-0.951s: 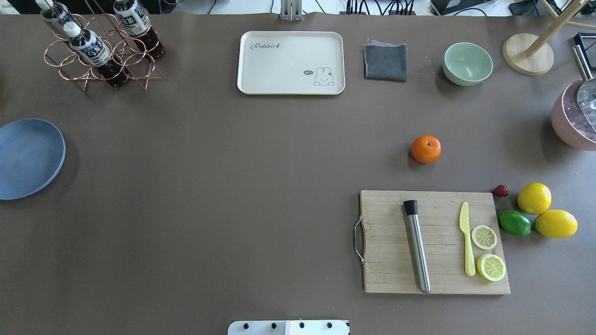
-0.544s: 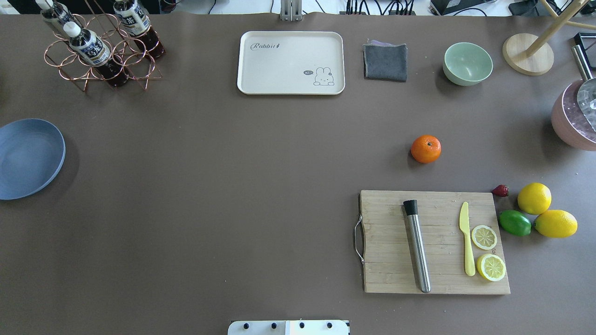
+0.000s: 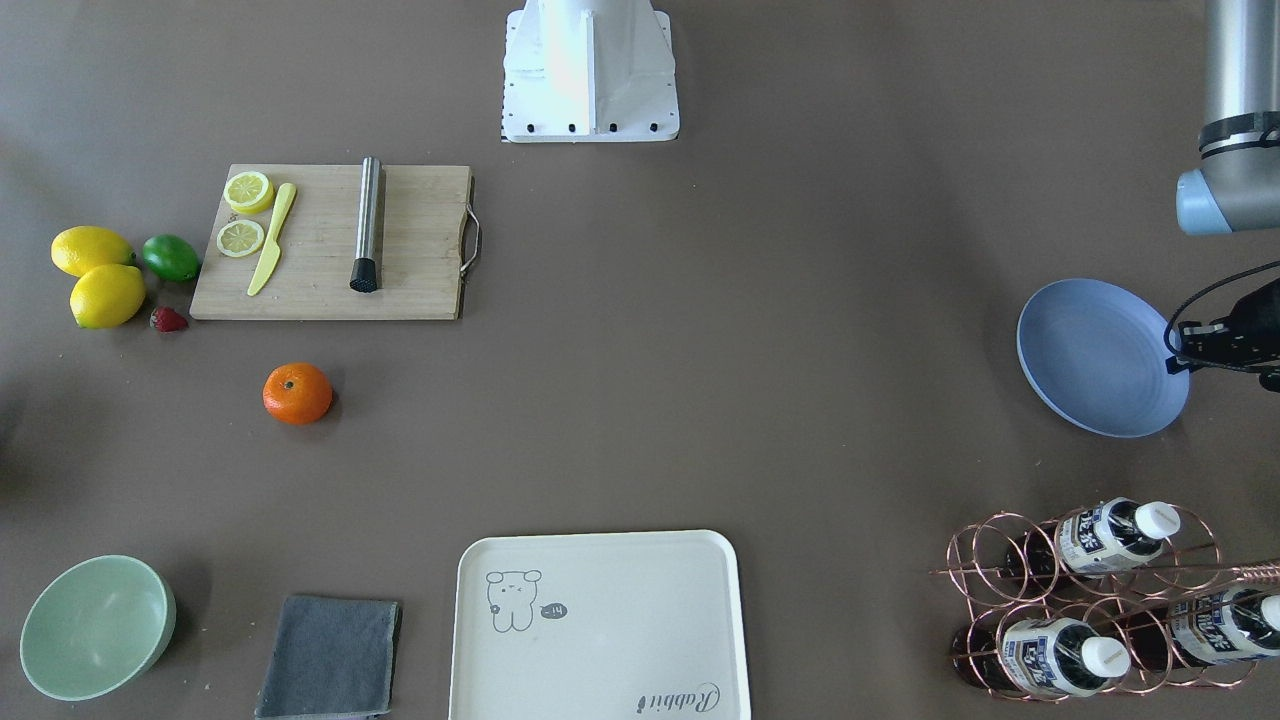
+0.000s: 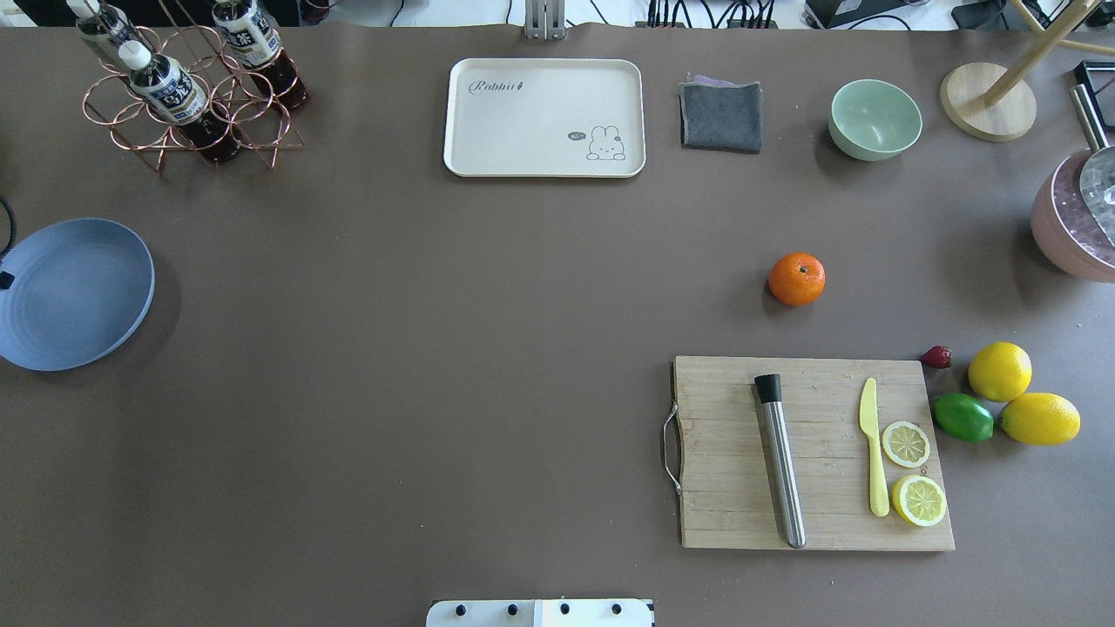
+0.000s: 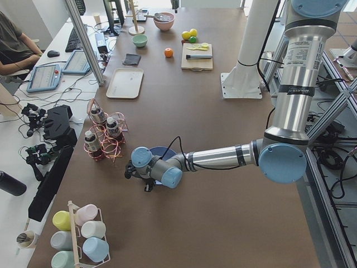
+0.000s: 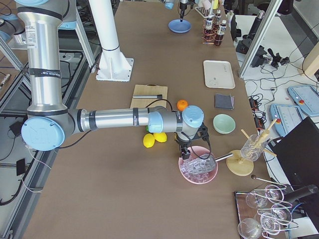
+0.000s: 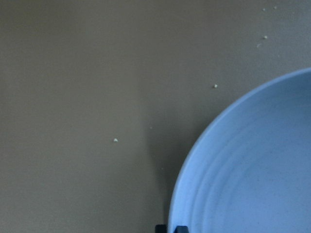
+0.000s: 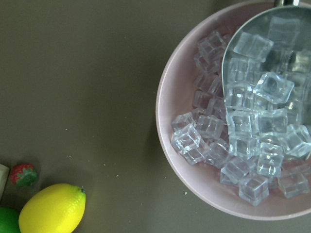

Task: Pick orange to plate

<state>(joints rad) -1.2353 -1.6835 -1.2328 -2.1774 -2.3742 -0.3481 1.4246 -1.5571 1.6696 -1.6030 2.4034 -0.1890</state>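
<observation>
The orange point(image 4: 796, 279) sits alone on the brown table, right of centre and beyond the cutting board; it also shows in the front view point(image 3: 297, 393). The periwinkle plate point(image 4: 74, 293) is at the table's far left edge. My left gripper point(image 3: 1180, 352) is at the plate's outer rim, and in the left wrist view its dark fingertips point(image 7: 161, 227) stand close together at the rim of the plate point(image 7: 252, 165), shut on it. My right gripper point(image 6: 185, 151) hovers over the pink ice bowl, far from the orange; I cannot tell whether it is open or shut.
A wooden cutting board point(image 4: 732, 514) carries a steel muddler, a yellow knife and lemon slices. Two lemons point(image 4: 999, 371), a lime point(image 4: 962, 417) and a strawberry lie to its right. Along the far edge are a cream tray point(image 4: 544, 117), a grey cloth, a green bowl point(image 4: 875, 118) and a bottle rack point(image 4: 187, 96). The pink ice bowl point(image 8: 170, 87) holds a scoop.
The plate has shifted a little toward the table's middle in the overhead view, and a dark bit of my left gripper now shows at its outer rim. The orange has not moved.
</observation>
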